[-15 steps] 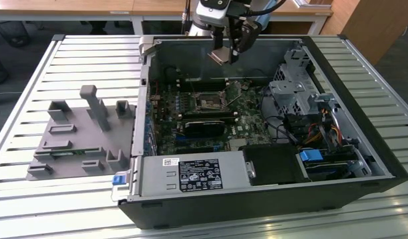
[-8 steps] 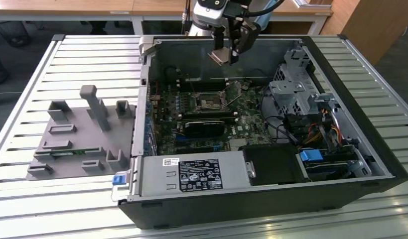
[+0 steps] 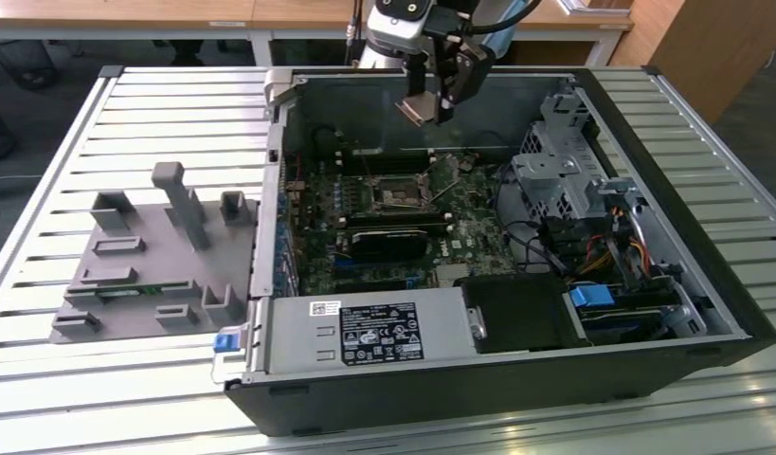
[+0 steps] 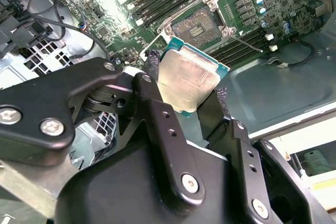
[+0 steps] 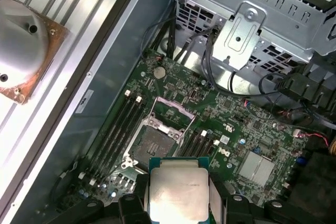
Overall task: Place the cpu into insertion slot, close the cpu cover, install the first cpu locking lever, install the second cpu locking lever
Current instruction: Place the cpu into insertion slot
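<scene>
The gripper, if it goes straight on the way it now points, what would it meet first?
Probably the open insertion slot, with the held cpu touching first; both wrist views show it just ahead of the gripper, though depth is unclear.

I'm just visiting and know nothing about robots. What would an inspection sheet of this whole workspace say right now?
Surface: slatted metal table bearing an open computer case.
Job's things: cpu held above the motherboard; insertion slot empty; cpu cover appears raised.
Clutter: grey fixture beside the case.
Grippers: the gripper is shut on the cpu.
Cables: coloured wires inside the case.
Surroundings: wooden desks behind.
</scene>
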You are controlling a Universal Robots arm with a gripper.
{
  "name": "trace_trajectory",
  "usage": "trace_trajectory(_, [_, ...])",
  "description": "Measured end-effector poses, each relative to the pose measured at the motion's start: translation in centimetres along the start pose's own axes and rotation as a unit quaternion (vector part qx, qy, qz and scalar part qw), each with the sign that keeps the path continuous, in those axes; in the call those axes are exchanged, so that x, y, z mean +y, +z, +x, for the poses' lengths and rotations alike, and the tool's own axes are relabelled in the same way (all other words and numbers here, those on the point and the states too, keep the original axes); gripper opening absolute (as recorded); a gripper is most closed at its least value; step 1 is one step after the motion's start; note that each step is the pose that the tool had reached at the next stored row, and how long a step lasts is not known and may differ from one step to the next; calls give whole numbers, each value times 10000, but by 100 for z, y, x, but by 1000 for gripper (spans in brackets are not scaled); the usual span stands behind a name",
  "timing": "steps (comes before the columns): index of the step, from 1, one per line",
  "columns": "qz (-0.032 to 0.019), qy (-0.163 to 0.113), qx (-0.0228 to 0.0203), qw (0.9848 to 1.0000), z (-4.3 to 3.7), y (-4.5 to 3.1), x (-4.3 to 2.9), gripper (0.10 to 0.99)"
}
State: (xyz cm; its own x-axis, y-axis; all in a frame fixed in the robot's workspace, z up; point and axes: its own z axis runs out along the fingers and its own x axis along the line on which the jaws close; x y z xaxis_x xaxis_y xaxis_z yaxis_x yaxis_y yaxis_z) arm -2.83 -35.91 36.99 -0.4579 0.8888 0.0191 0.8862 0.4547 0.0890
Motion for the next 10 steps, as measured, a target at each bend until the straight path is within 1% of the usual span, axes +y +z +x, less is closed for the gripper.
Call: trace_trajectory(10, [0, 14, -1, 10000, 0, 18, -2, 541])
